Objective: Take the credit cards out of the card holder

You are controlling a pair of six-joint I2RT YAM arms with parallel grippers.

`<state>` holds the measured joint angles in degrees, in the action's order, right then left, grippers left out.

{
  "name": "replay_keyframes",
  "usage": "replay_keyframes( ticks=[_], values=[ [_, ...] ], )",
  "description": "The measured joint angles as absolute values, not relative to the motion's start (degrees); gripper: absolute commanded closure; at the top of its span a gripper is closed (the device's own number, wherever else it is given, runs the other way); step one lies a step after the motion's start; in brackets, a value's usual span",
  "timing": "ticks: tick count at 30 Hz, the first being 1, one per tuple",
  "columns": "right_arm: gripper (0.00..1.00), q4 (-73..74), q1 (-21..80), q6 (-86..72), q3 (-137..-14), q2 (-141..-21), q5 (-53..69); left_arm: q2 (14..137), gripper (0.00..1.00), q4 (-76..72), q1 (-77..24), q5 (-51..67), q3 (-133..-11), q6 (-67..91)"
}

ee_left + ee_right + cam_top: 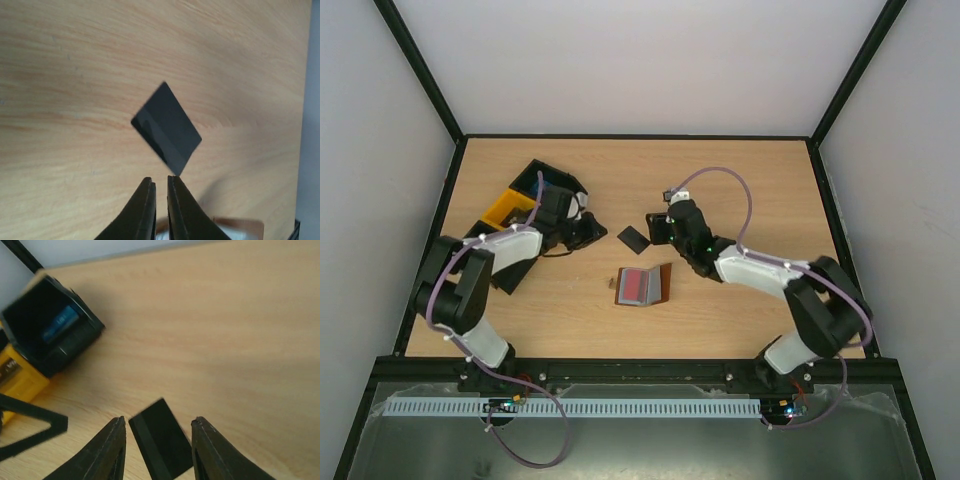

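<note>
The brown card holder lies open on the table's middle, with the red credit card in its grey-blue inside. The dark grey credit card lies flat on the wood just beyond it, free of the holder. My left gripper is to the card's left; in the left wrist view its jaws stand a narrow slit apart, empty, just short of the card's near corner. My right gripper is at the card's right, open, fingertips either side of the card without gripping it.
A yellow bin and a black bin stand at the back left, by the left arm; the black bin and the yellow bin also show in the right wrist view. Black frame posts edge the table.
</note>
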<state>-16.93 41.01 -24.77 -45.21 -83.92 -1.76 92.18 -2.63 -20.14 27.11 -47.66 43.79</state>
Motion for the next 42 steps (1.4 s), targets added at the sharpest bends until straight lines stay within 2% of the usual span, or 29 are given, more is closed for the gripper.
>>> replay_keyframes(
  ticks=[6, 14, 42],
  values=[
    [0.66, -14.2, 34.7, -32.2, -50.7, -97.2, 9.3, 101.0, 0.97, -5.2, -20.8, 26.0, -53.0, 42.8],
    [0.67, -12.2, 32.4, -38.5, -54.9, -108.1, 15.2, 110.4, 0.97, -7.1, -22.2, 26.1, -58.0, 42.1],
    [0.67, -19.3, 32.2, -50.5, -48.8, -106.7, 23.2, 112.6, 0.97, -15.2, -24.2, 23.5, -55.6, 40.6]
  ],
)
